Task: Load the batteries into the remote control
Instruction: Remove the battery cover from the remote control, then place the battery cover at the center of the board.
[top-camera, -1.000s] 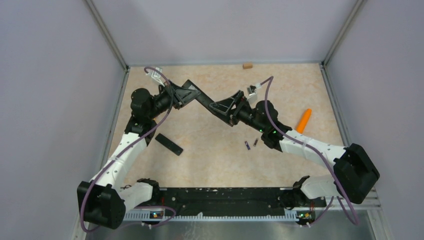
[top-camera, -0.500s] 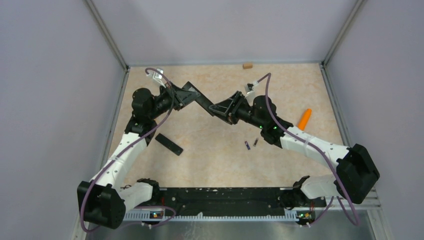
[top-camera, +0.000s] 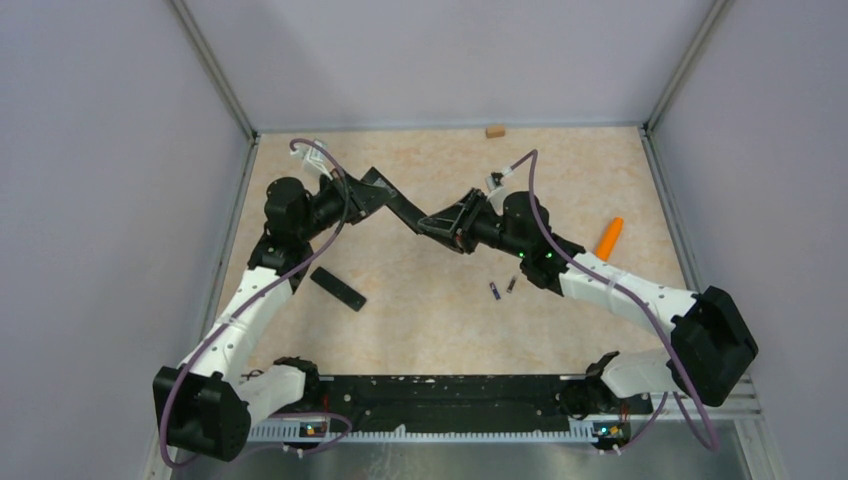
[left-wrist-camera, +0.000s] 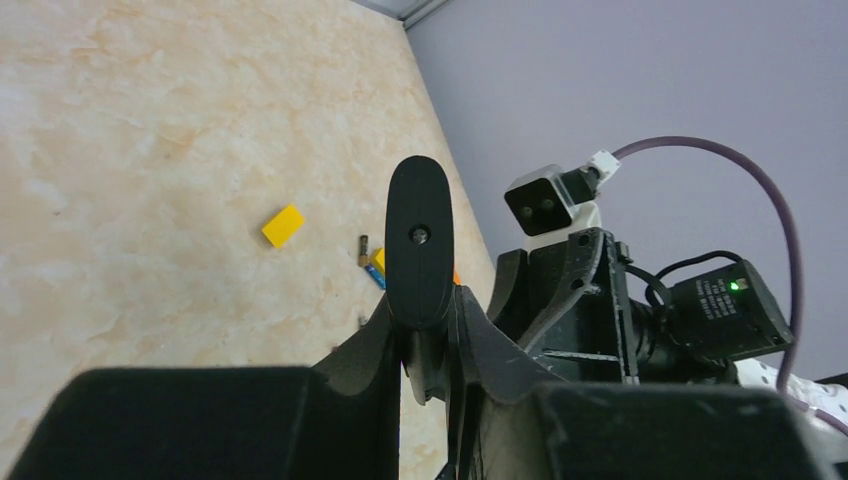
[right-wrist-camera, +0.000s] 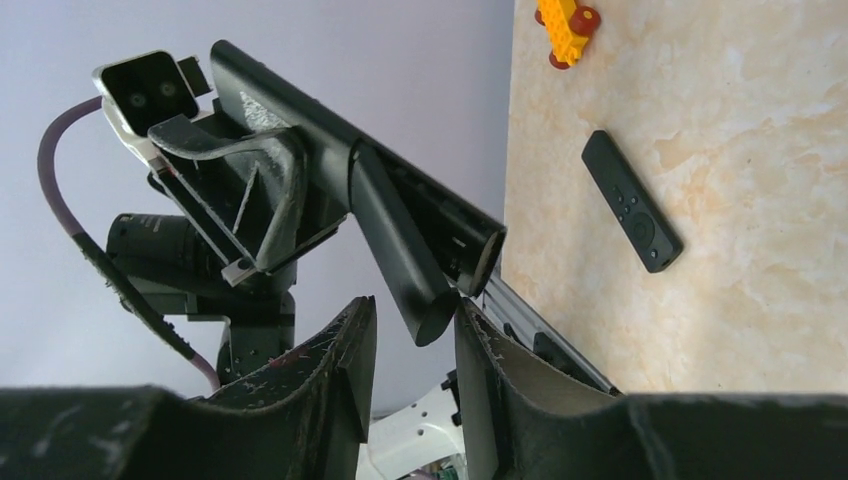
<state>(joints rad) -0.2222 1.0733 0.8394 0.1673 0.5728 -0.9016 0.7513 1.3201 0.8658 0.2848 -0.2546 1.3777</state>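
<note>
- The left gripper (left-wrist-camera: 425, 335) is clamped shut on the remote (left-wrist-camera: 419, 240) and holds it in the air, clear of the table (top-camera: 420, 330). We judge that this hold acts as a vice, so the other arm can work on the remote.
- The right gripper (right-wrist-camera: 415, 340) meets the remote at its free end. Its 2 fingers flank the tip of a black strip (right-wrist-camera: 400, 250) that angles away from the remote body.
- We take the strip to be the back cover, pulled out to expose the battery bay.
- 1 finger appears to touch the strip, and a thin gap shows at the other. We cannot tell whether the strip is gripped.
- The 2 batteries (top-camera: 494, 291) lie on the table close together, right of the remote and nearer the arm bases. Neither arm touches them.
- A second remote (top-camera: 337, 288) lies flat on the table, left of the held remote and nearer the bases.
- In our judgement the current step is opening the remote, and no battery is loaded yet.
</note>
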